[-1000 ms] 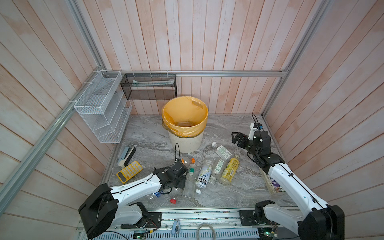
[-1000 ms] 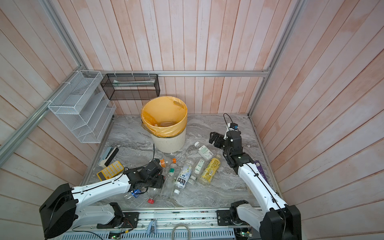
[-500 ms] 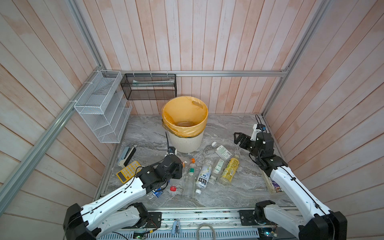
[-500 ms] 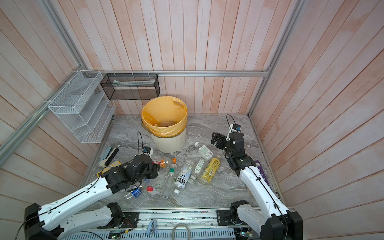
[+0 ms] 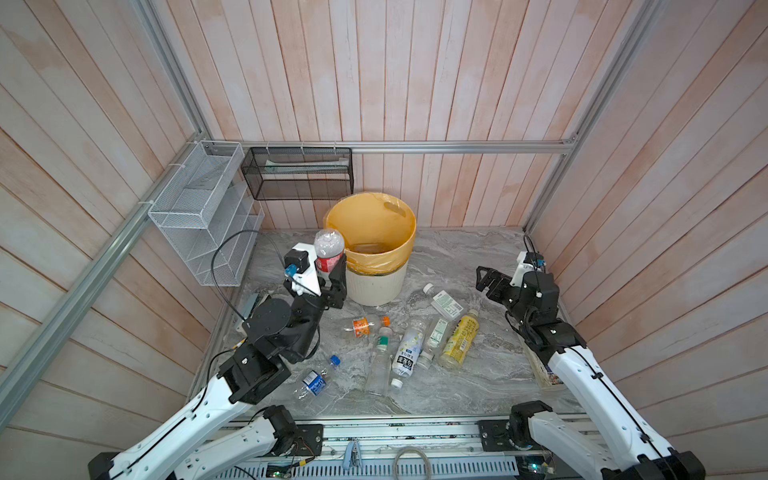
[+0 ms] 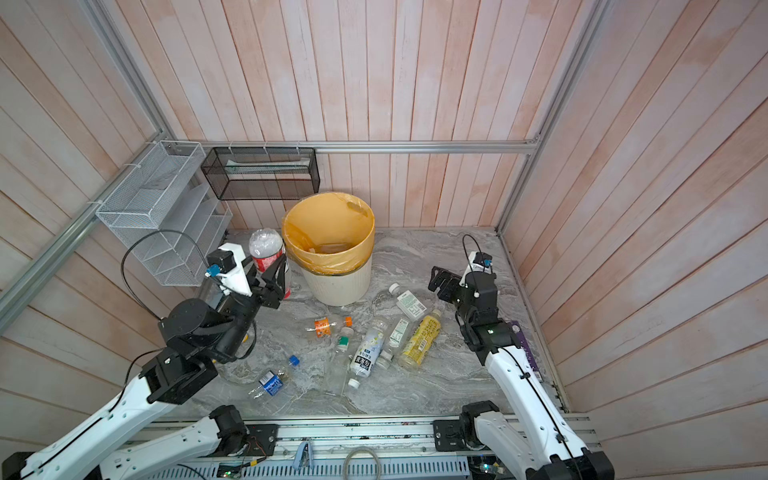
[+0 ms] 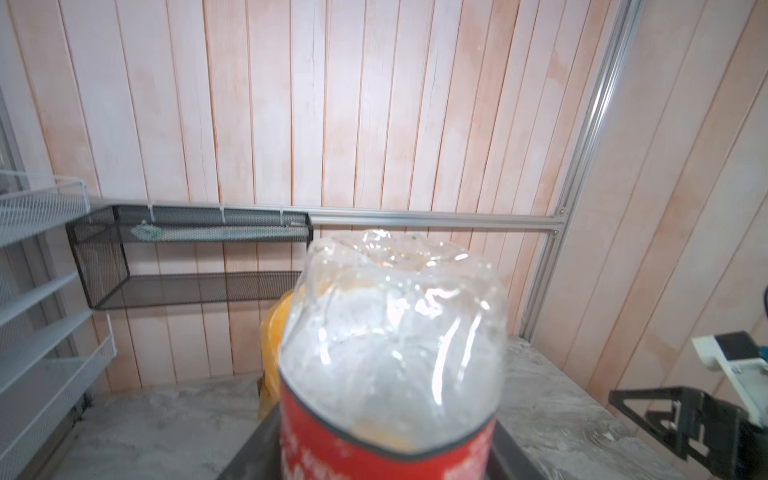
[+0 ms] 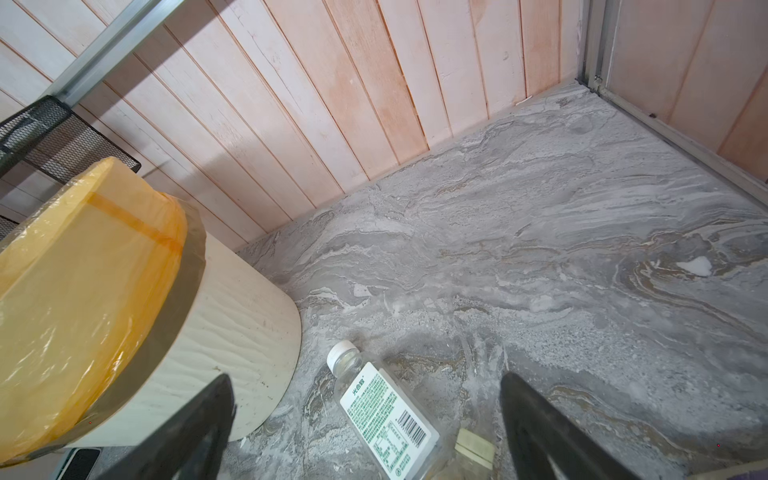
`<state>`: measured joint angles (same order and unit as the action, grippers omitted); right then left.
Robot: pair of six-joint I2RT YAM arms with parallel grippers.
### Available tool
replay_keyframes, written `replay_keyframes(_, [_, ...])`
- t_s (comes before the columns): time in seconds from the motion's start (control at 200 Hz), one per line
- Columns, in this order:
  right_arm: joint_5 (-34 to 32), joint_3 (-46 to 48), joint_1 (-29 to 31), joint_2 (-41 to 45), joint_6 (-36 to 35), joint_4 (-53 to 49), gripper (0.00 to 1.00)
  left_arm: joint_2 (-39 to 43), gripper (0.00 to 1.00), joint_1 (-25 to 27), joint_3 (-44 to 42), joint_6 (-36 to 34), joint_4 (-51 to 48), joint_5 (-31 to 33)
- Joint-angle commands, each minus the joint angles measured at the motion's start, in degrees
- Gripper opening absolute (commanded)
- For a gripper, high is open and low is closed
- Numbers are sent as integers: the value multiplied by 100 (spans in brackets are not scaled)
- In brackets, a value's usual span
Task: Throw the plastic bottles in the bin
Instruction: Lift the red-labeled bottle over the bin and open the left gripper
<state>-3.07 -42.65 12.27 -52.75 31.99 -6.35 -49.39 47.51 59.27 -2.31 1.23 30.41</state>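
Red-labelled clear plastic bottle (image 5: pixel 328 249), newly raised base-up in your clamped left gripper (image 5: pixel 331 272), hangs just beside the cream yellow-lined bin (image 5: pixel 376 286), so carry it over the rim; your right gripper (image 5: pixel 487 279) stands wide open, empty.

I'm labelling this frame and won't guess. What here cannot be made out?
- Cap end of the red-label bottle: covered by the left gripper in both top views, below the left wrist view's edge.
- Contents of the bin: too small and dim in both top views.
- Purple book: mostly under the right arm.
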Motion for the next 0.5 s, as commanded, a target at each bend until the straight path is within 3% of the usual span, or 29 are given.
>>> replay_keyframes(0.0, [30,134,-24,99,-17,-128,100,-1083,59,-679,937,-491,637,-926])
replay_keyframes(0.14, [547,-111,-23,-163,-354,-415,100,-2764,68,-2132,2698,983,-255,-3108])
replay_keyframes(0.24, [676,-260,-23,-274,-525,-678,100,-4048,80,-2331,4512,1126,-1939,-3570])
replay_keyframes(0.285, [594,-249,-23,-255,-544,-750,100,-4382,90,-2326,4944,1138,-2407,-3624])
replay_keyframes(0.315, [505,-227,-23,-222,-544,-780,100,-4445,100,-2326,4984,1134,-2464,-3647])
replay_keyframes(0.495, [234,-120,-23,-119,-601,-851,100,-3648,100,-2312,3670,1197,-1198,-3389])
